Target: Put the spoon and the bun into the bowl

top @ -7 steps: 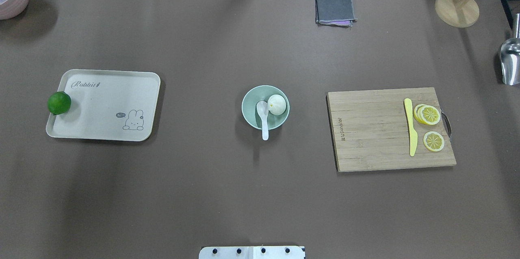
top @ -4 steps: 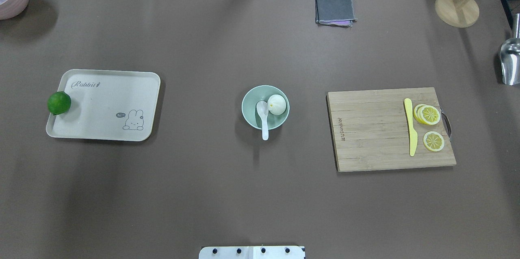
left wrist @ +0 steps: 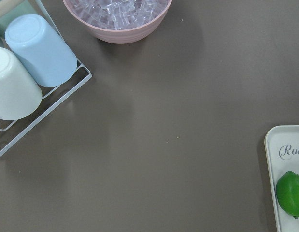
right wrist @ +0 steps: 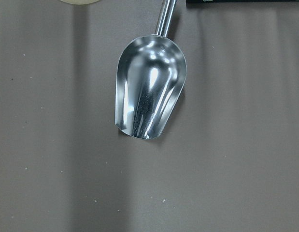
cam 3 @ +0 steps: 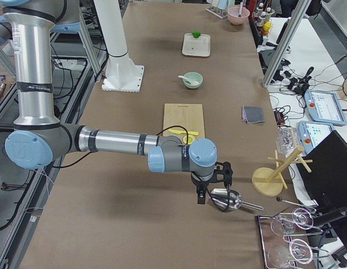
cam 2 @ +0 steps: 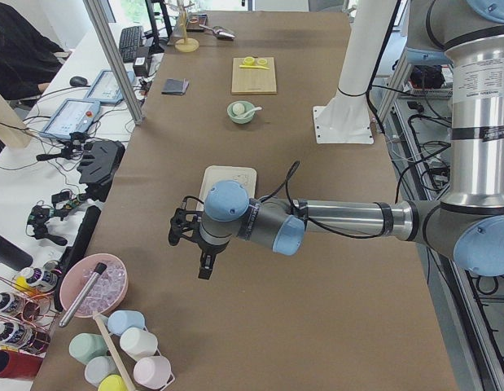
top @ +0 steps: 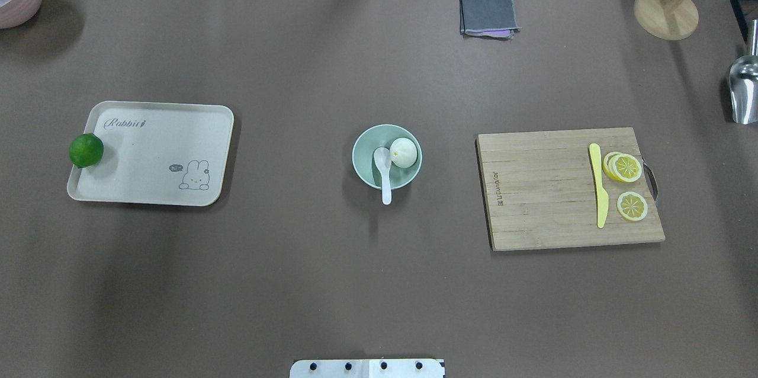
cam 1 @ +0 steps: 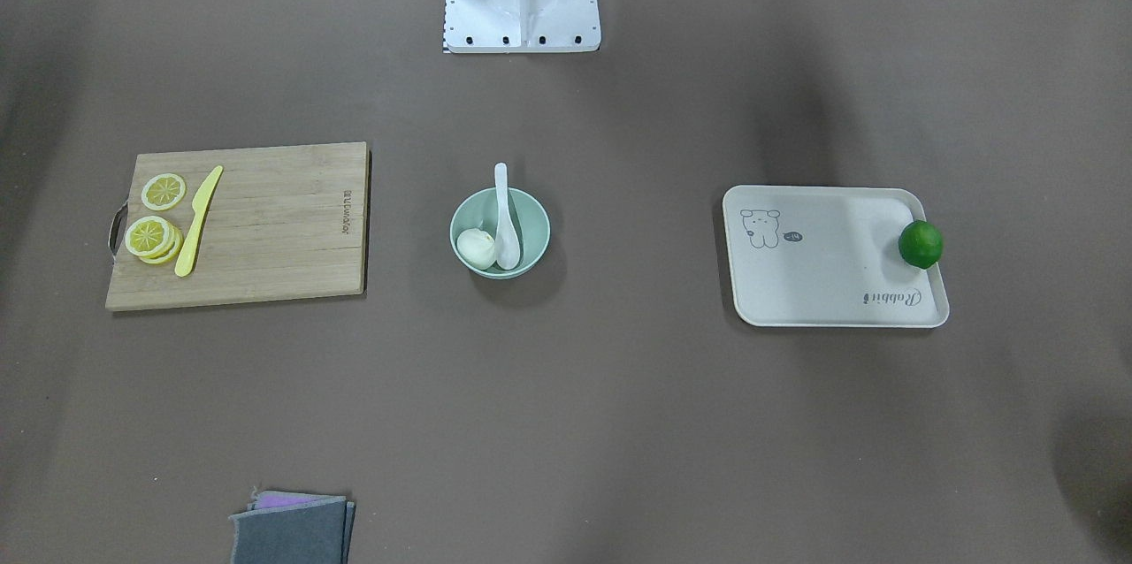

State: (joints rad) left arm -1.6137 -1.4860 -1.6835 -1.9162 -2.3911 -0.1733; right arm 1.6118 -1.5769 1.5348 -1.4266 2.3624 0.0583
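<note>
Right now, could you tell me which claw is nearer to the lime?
Left. The left claw hangs just past the outer end of the tray, where the lime sits; the right claw is far away on the other side, over the metal scoop.

In the overhead view, the bowl [top: 364, 150] sits mid-frame and holds the bun [top: 403, 153] and spoon [top: 384, 172]. The tray [top: 154, 153] lies left, the cutting board [top: 533, 188] right.
</note>
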